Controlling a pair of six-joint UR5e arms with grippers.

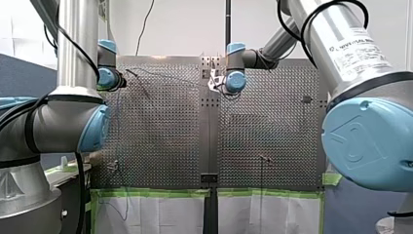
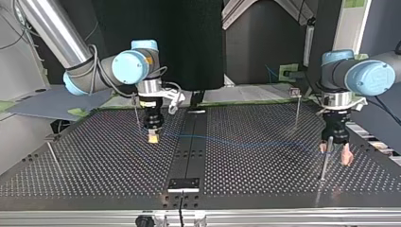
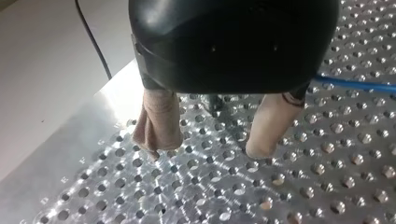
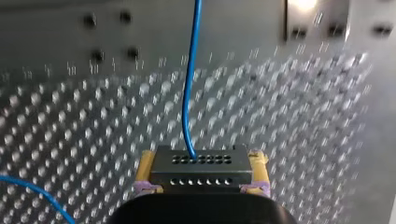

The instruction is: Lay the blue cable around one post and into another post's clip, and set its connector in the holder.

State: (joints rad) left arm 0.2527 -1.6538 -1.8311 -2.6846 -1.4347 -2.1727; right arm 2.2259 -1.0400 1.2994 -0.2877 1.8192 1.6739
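Two arms reach out over the perforated table in the front view, one wrist at its left and one near its middle; their fingers cannot be made out from here. From across the table, the top view has my right gripper low over the surface at the view's left, its yellow pads close together. The blue cable runs from it just above the holes toward my left gripper at the view's right, whose pale fingers stand apart with a thin post just beside them. In the left wrist view the two beige fingers are spread wide over the table, and the cable passes close beside one of them. In the right wrist view the yellow pads pinch the dark connector from both sides, and the cable leaves its far face and runs ahead over the table.
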